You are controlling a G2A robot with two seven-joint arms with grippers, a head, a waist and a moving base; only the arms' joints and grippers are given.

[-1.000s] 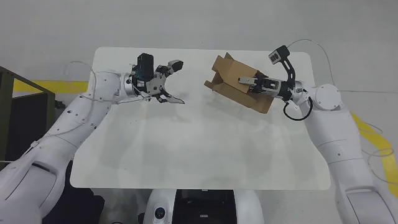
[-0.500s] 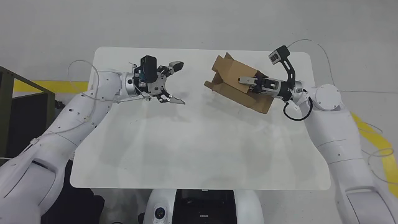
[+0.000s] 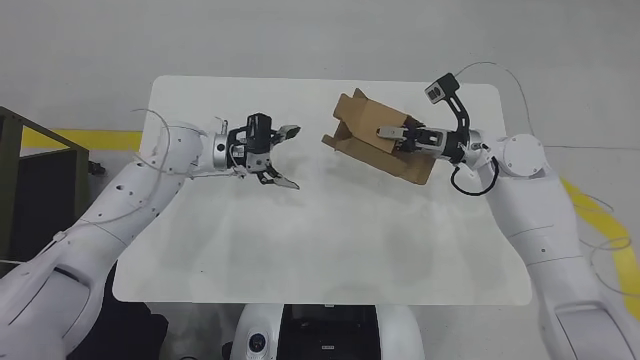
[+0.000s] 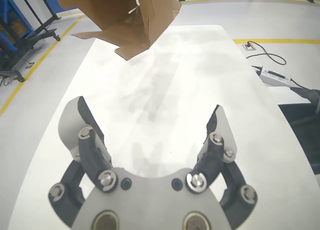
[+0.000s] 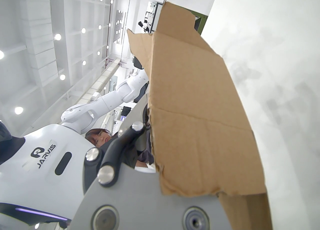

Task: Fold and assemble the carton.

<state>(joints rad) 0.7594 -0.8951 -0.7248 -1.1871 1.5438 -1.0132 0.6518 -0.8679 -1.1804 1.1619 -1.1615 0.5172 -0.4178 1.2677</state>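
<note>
Left gripper [image 3: 289,158] above white table [image 3: 330,260], left of centre, 2 fingers spread wide, nothing between them. Brown cardboard carton [image 3: 375,132] to its right, well apart, tilted, lifted off table top near far edge. Open end with loose flaps faces left gripper. Right gripper [image 3: 392,132] at carton's right side, pinching carton wall between its fingers.

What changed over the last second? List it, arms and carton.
The left gripper advanced over the table toward the carton, its wrist rolling; it stays open and empty. The carton shifted slightly toward it. Unchanged: the right gripper stays shut on the carton.
</note>
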